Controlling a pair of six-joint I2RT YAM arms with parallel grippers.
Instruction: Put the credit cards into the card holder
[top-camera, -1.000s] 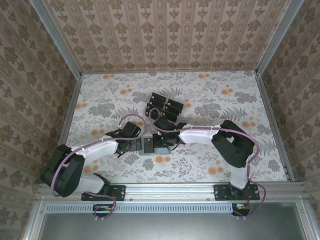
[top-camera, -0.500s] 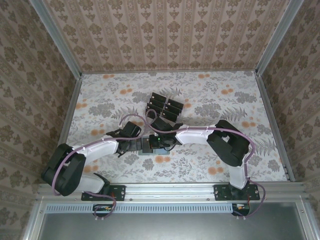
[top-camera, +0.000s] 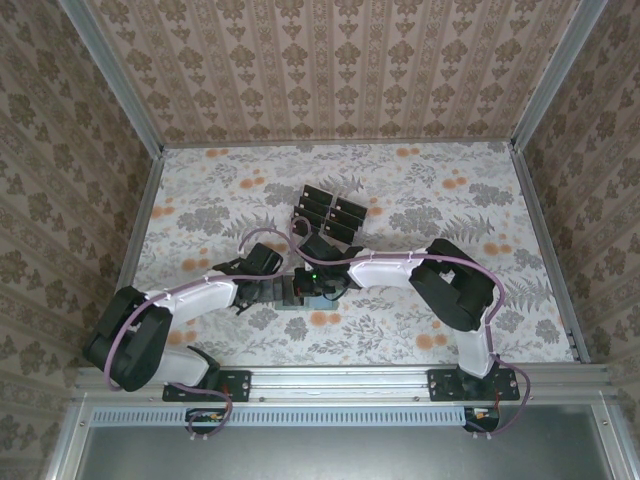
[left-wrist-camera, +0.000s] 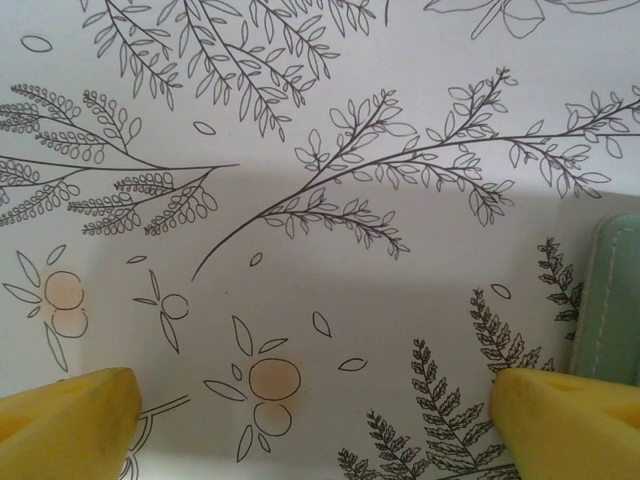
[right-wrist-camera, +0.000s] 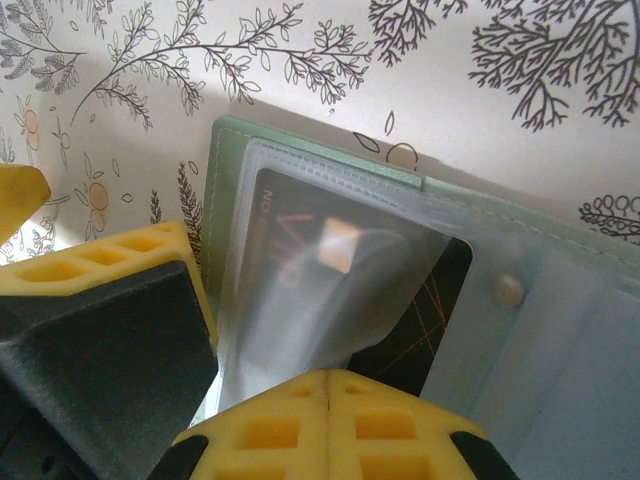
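The card holder (right-wrist-camera: 560, 330) lies open on the table, a sage green wallet with a clear sleeve (right-wrist-camera: 300, 300). One black credit card (right-wrist-camera: 445, 300) sits partly inside that sleeve. My right gripper (right-wrist-camera: 330, 385) is shut, with its fingertips pinching the card's near edge. My left gripper (left-wrist-camera: 315, 430) is open wide over bare tablecloth, its right finger (left-wrist-camera: 570, 420) beside the holder's left edge (left-wrist-camera: 610, 300). From above, both grippers (top-camera: 272, 290) (top-camera: 303, 285) meet over the holder and cover most of it. More credit cards (top-camera: 328, 212) stand in a clear rack behind.
The floral tablecloth (top-camera: 430, 200) is bounded by patterned walls (top-camera: 340, 70) and metal rails (top-camera: 545, 240). The rack of cards stands just behind the right arm's forearm (top-camera: 385, 270). A left finger (right-wrist-camera: 110, 300) stands close against the holder's left side.
The right gripper has slid left across the holder towards the left gripper, staying shut. The left arm has not moved.
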